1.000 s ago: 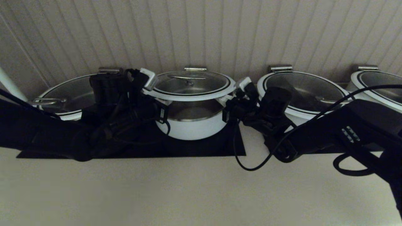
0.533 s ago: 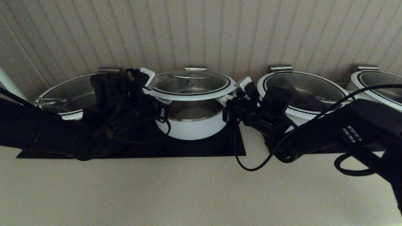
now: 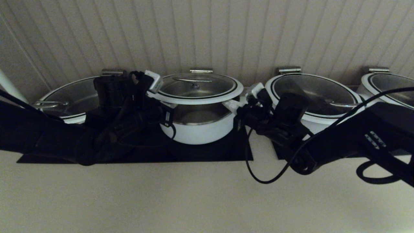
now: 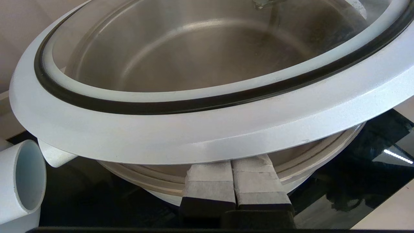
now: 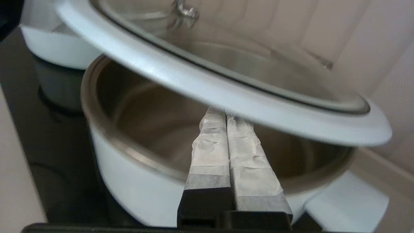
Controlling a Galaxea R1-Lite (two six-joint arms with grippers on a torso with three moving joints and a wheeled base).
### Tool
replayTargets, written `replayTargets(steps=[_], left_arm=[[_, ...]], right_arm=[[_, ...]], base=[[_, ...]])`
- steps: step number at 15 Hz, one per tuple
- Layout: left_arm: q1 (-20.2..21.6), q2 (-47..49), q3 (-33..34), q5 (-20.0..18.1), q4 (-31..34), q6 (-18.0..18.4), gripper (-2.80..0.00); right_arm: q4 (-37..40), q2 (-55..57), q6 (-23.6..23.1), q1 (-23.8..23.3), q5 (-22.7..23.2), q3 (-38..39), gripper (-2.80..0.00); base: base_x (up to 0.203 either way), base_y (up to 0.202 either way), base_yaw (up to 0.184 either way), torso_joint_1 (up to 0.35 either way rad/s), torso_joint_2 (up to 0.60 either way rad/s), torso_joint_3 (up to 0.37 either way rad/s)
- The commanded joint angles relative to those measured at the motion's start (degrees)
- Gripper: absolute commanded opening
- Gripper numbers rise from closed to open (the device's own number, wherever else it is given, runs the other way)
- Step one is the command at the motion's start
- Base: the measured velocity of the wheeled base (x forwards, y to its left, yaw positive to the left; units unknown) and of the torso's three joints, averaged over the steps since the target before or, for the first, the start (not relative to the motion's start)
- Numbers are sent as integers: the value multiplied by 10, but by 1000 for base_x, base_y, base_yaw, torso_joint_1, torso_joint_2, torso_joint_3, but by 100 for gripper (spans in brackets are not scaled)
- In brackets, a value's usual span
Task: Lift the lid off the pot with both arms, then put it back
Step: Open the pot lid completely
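Round glass lid with white rim and black ring [image 3: 197, 89] held above deep white steel-lined pot [image 3: 199, 124], resting on fingers pressed together under its rim each side.

Left gripper [image 4: 235, 181]: clenched, under rim.

Right gripper [image 5: 228, 155]: clenched, has slid outward since 1 s ago; lid has not dropped there. Judgement: support marginal, lowering-back phase likely.

No readable brands or writing.

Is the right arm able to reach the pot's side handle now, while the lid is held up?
Probably not freely. The right gripper, fingers together, is under the rim of the raised lid, supporting it with the left gripper. The pot handle is close, but leaving would tip the lid.
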Motion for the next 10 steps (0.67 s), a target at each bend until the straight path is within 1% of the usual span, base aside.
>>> replayTargets(steps=[1,4,10], left_arm=[[0,-3,0,-1,-3,1,-280],[0,-3,0,-1,-3,1,-280],[0,-5,1,-1,-3,2,-280]], right_arm=[[-11,-20,-1,0,1,42,-280],[-28,-47,-1,-1,1,99,-280],[-28,-142,-2,-17,1,216,-280]], base=[[0,0,0,0,0,0],[0,0,0,0,0,0],[0,0,0,0,0,0]])
